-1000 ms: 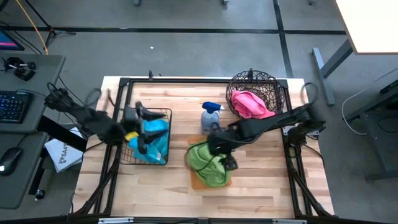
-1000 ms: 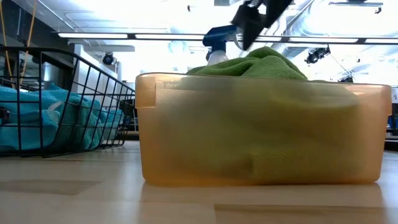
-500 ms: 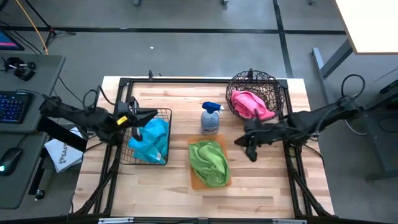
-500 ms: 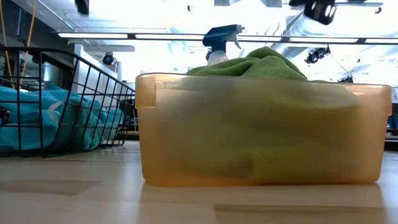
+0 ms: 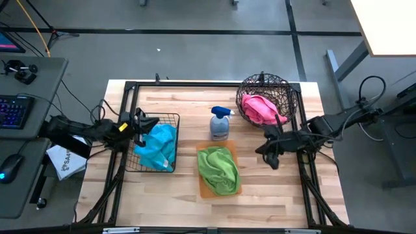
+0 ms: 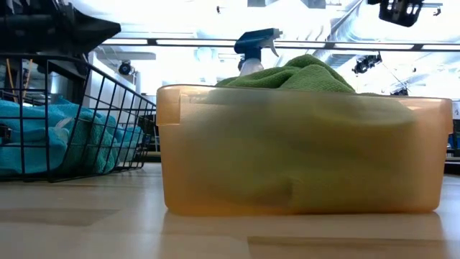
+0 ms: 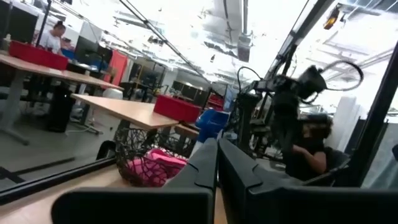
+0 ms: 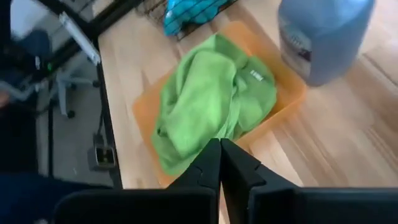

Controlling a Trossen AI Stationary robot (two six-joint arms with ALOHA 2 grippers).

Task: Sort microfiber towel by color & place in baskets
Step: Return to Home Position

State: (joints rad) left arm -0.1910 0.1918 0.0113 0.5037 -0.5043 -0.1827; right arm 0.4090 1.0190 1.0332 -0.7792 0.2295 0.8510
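A lime green towel (image 5: 218,169) lies bunched in the orange tray (image 5: 204,188); it also shows in the right wrist view as the green towel (image 8: 211,106). A cyan towel (image 5: 159,146) fills the square black basket (image 5: 170,118), and a pink towel (image 5: 263,107) sits in the round wire bowl (image 5: 286,91). My left gripper (image 5: 148,121) is shut, held over the black basket's far left corner, holding nothing. My right gripper (image 5: 268,156) is shut and empty, in the air to the right of the tray; it also shows as the shut right gripper (image 8: 219,163).
A grey spray bottle (image 5: 220,123) with a blue trigger stands between the black basket and the wire bowl, just beyond the tray. Bare wood lies along the table's near edge (image 5: 260,208). A desk with a keyboard (image 5: 13,110) stands off the table's left side.
My right gripper has let go of the green towel, shut, rolled and drawn back toward the table's right edge; the towel has settled into the tray. My left gripper has shut and pulled back from above the cyan towel toward the table's left edge, sinking.
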